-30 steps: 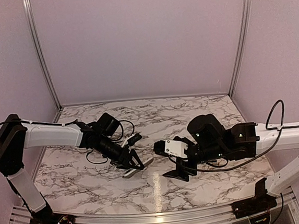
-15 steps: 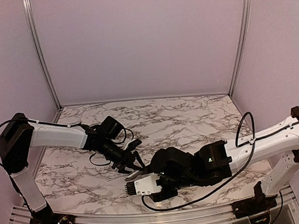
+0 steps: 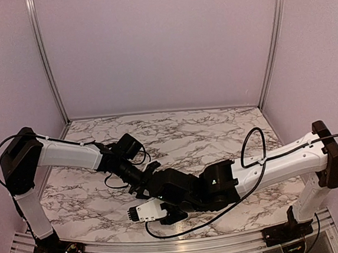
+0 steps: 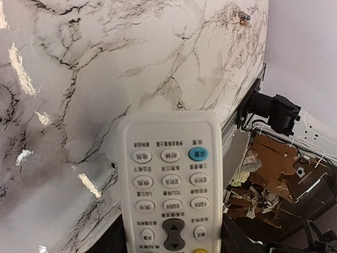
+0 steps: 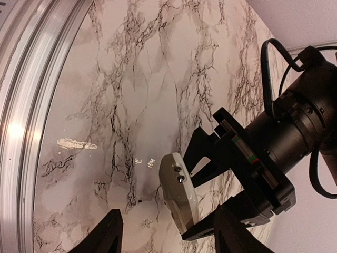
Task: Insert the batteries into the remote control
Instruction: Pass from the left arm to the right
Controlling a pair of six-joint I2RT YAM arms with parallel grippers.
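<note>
Overhead: two arms above one marble table (image 3: 217, 134), crossing low at the front left, the right forearm covering the spot where both claws meet.

Left gripper (image 5: 185, 199): clamps the one remote control (image 4: 169, 184) by its long sides, jaws pressed against the white casing, button face turned to its own wrist camera. Holds the free end above the marble, with a shadow beneath.

On that face: three rows of three keys, eight pale and one blue (image 4: 198, 153). Lower down, one dark rocker pad (image 4: 172, 234) between two more pale keys, and one yellow key cut off by the bottom edge.

Right gripper (image 5: 168, 240): spread wide, grasping nothing. Two dark fingers (image 5: 108, 234) at the bottom of its view, one on each side. Faces the remote end-on, with two small dots on the narrow end. Touching it or not: cannot tell.

Batteries (image 4: 241, 15): two tiny cells just beside each other at the far corner of the marble in the left wrist view, close to the table's edge. Well apart from the remote and from both grippers. Not made out in the other two views.

Past the table's edge, same view: one black mount (image 4: 274, 110) and one heap of cardboard scraps (image 4: 263, 179).
</note>
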